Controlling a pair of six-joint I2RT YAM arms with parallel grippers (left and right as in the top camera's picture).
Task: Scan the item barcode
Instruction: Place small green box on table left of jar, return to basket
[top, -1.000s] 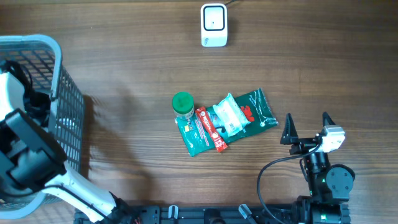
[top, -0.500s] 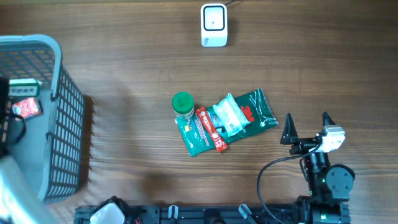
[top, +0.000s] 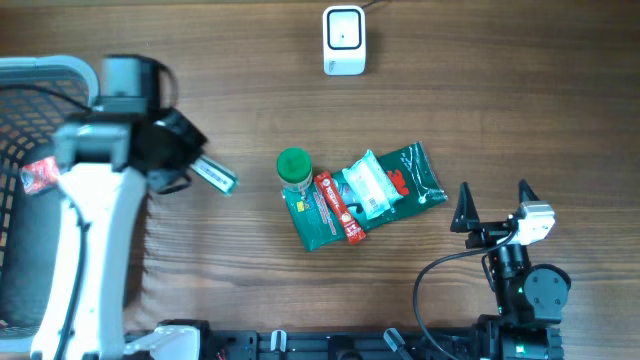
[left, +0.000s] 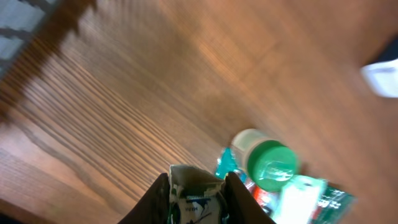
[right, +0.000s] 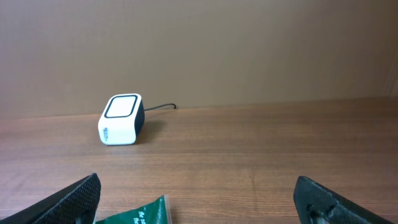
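Packet (left: 196, 186) print blurred; basket (top: 40, 65) edge-cropped

Dark wood-grain table (top: 520, 110), plain tan wall (right: 249, 43)

Scanner (top: 343, 40) stands behind the packet pile (top: 365, 195); basket (top: 40, 64) left.

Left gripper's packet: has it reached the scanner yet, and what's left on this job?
Done: the left gripper is shut on a small packet, held above the table beside the basket. In hand: the carry; it is far short of the white scanner, so no scan yet. Left: show its barcode to the scanner. The green-capped bottle sits untouched mid-table; the right gripper stands open.
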